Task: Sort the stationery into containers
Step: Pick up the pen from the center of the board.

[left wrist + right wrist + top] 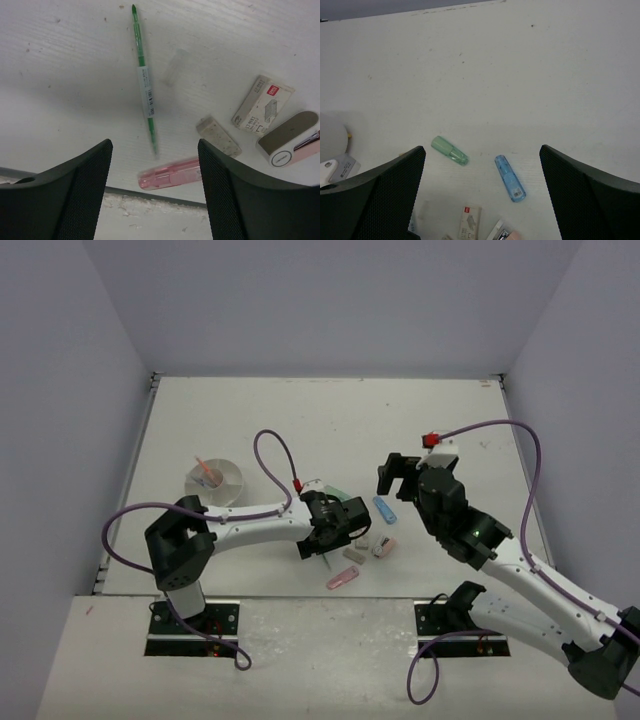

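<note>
The round white container stands at the left with an orange pen upright in it. My left gripper is open and empty, above a thin green pen and a pink marker that lies between its fingers by the table's front edge. A tan eraser, a staple box and a small pink-and-white stapler lie to the right. My right gripper is open and empty, above a blue marker and a green marker.
A clear pen cap lies beside the green pen. The table's front edge runs just under the left gripper. The container's rim shows at the left of the right wrist view. Purple cables arc over both arms.
</note>
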`<state>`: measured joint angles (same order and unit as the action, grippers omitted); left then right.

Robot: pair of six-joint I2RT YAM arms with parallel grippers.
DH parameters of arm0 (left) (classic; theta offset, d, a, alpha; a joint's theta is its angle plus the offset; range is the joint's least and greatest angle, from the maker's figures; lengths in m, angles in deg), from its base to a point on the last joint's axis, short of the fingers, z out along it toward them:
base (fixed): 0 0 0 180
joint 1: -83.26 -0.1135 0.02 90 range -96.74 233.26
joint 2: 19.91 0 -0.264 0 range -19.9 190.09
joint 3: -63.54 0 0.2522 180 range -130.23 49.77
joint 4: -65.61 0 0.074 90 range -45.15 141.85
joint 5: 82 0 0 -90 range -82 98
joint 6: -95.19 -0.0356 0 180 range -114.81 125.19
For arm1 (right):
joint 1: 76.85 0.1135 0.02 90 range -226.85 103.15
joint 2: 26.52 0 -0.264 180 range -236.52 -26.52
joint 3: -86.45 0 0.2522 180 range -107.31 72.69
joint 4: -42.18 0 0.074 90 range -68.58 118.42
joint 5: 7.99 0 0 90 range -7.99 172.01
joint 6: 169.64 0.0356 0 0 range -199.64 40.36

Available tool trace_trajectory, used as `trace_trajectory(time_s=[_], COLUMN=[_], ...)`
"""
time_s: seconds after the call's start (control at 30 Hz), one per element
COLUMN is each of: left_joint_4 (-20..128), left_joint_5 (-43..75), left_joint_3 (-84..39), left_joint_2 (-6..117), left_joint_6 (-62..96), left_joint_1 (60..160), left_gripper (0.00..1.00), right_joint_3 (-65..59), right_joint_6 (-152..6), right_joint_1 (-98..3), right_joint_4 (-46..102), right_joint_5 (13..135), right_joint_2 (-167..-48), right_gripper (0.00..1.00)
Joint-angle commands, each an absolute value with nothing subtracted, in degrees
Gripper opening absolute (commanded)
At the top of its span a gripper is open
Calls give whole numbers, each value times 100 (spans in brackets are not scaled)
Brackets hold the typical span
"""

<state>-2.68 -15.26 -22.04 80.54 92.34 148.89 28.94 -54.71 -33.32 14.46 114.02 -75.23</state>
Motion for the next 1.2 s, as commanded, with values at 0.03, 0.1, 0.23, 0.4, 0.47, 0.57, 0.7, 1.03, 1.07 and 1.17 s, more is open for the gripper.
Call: trace_trajectory(time_s=[0.03, 0.1, 0.23, 0.4, 0.47, 0.57, 0.7, 1.03, 1.07, 1.17], left_joint_4=[-678, -608, -540, -440, -291, 28, 342, 650, 625, 504], left_joint_5=[-1567, -1566, -1538, -1521, -1513, -1476, -1450, -1169, -1185, -1280], left_joint_3=[-2323, -2300, -2282, -2203, -2062, -1871, -1667, -1034, -929, -701], left_joint_2=[8220, 8266, 8535, 8611, 8579, 8479, 8336, 8146, 8022, 7681], left_joint_6=[9739, 9739, 9714, 9686, 9619, 9401, 9229, 9009, 9034, 9005], left_joint_1=[14882, 14882, 14873, 14838, 14741, 14595, 14495, 14074, 14057, 14031], left_gripper=[65, 61, 51, 46, 45, 45, 44, 31, 28, 6], right_joint_3=[2762, 2778, 2795, 2778, 2763, 2769, 2769, 2734, 2734, 2730], right_joint_6=[-5344, -5336, -5336, -5361, -5370, -5384, -5389, -5415, -5423, -5484], right_joint_1=[-3344, -3352, -3352, -3352, -3344, -3351, -3352, -3352, -3352, -3352], right_joint_4=[1480, 1480, 1484, 1482, 1487, 1485, 1489, 1497, 1522, 1562], right_joint_5=[11493, 11523, 11521, 11433, 11352, 11307, 11242, 10997, 10931, 10714], right_joint_2=[-7341, -7310, -7252, -7292, -7307, -7310, -7310, -7424, -7440, -7484], right_gripper=[99, 99, 99, 99, 99, 99, 99, 99, 99, 99])
